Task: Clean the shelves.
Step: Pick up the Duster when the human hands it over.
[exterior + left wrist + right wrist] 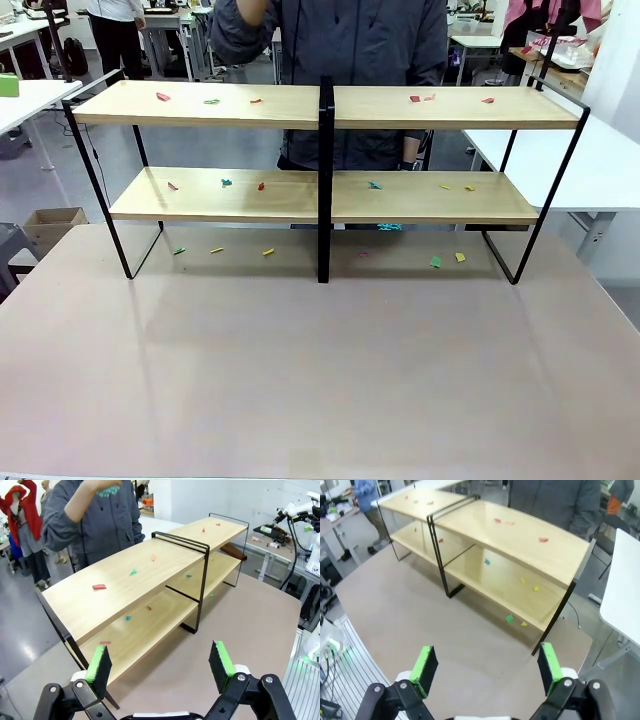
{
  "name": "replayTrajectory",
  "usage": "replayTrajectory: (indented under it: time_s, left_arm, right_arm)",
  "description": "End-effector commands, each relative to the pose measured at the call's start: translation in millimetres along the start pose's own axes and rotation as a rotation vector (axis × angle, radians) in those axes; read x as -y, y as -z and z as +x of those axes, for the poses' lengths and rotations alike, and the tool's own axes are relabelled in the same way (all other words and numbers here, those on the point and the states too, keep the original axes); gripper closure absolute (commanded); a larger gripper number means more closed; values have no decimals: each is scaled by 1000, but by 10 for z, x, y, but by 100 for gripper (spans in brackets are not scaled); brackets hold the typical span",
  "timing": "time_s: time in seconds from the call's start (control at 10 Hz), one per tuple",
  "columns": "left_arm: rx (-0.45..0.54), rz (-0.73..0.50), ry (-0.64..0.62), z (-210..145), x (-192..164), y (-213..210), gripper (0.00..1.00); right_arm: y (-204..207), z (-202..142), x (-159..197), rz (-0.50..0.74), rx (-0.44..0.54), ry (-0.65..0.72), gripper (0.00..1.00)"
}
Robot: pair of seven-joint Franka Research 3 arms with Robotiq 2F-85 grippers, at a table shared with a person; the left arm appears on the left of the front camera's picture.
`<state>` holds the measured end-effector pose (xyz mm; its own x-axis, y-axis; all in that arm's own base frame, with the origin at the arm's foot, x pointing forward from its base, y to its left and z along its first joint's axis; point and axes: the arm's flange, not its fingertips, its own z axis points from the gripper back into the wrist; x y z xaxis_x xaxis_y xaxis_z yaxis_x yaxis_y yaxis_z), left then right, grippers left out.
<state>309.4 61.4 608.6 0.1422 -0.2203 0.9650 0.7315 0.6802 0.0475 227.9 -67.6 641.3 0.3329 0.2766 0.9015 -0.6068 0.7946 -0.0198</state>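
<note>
The shelves (pixel 230 105) stand across the far half of the table, two light-wood boards on a black frame with a central upright (pixel 325 180). Small coloured scraps (pixel 163 97) lie on both boards and on the tabletop under the rack. In the left wrist view my left gripper (pixel 160 664) is open and holds nothing, above the table short of the shelves (pixel 125 580). My right gripper (pixel 485 670) is open too, empty, hovering over the table in front of the shelves (pixel 520 535). A person (pixel 330 40) stands behind the rack with a teal thing in a raised hand (pixel 107 490).
The pinkish tabletop (pixel 320 370) in front of the rack is bare. White tables (pixel 600 160) stand at the right and far left. A cardboard box (pixel 50 225) sits on the floor at the left. Other people stand farther back.
</note>
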Motion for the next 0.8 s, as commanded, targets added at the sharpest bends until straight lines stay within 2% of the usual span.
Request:
replayTrajectory:
  time_s: [0.0, 0.5, 0.7]
  left_arm:
    - [10, -8, 1, -556, 439, 77, 0]
    - [5, -16, 13, -565, 414, 63, 0]
    - [-10, -25, 5, -579, 374, 108, 0]
  right_arm:
    - [-139, -61, -4, 4, 104, 14, 0]
    - [-168, -135, -75, -1, 100, 17, 0]
    - [-79, -159, -57, 27, 54, 28, 0]
